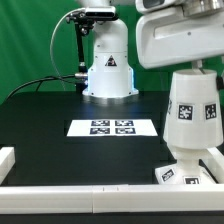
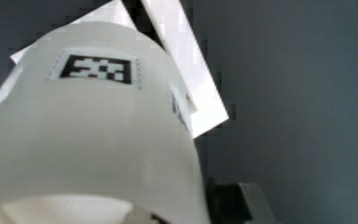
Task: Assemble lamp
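No readable writing; black-and-white square tags only. Matte white cone shade (image 1: 192,108) (image 2: 91,130) upright over tagged base (image 1: 187,168), exterior view's right, near white rail (image 1: 60,188). Gripper partly hidden; it grips the shade's top.

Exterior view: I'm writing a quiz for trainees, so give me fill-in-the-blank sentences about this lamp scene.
The marker board carries ___ tags.
The shade stands on the exterior view's ___ side.
The base sits directly ___ the shade.
Missing words: four; right; below.
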Motion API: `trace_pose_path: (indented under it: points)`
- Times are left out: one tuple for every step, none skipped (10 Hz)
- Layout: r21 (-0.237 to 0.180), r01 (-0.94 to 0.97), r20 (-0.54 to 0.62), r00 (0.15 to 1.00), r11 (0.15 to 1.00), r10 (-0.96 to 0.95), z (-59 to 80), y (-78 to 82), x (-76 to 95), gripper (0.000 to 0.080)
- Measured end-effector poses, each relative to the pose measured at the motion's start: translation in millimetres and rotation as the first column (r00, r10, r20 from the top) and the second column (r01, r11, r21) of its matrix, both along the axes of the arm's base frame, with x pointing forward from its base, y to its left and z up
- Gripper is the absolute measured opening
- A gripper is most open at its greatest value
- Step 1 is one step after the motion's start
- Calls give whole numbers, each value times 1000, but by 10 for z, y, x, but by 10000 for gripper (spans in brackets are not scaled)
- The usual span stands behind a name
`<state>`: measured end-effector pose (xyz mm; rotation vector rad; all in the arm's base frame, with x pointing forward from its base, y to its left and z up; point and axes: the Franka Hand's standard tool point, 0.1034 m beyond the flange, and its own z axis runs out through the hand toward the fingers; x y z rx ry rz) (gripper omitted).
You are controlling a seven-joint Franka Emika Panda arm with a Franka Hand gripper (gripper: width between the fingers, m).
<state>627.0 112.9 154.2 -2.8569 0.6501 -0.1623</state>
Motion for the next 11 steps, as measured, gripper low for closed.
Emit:
trace_pose_path:
  points:
    - [1, 1, 2, 1000, 1000, -1, 20, -12, 5, 41]
    - [1, 2, 3, 1000, 1000, -2, 20, -19, 7, 41]
    - [1, 2, 1, 1000, 1000, -2, 10, -18, 4, 113]
    - [1, 2, 4, 1000, 1000, -2, 18, -16, 12, 113]
    - [1, 2, 8, 1000, 1000, -2, 32, -11, 24, 298]
    - [2, 2, 10, 1000, 1000, -2, 47, -13, 28, 433]
    - [7, -12, -13, 1000, 1000, 12, 125, -50, -11, 433]
    - [9, -43, -23, 999, 999, 44, 233, -165, -37, 610]
    - [6, -71, -20, 997, 997, 71, 289, -323, -43, 672]
    - [7, -63, -27, 998, 998, 63, 311, -398, -52, 672]
    - [7, -64, -26, 998, 998, 65, 296, -381, -50, 694]
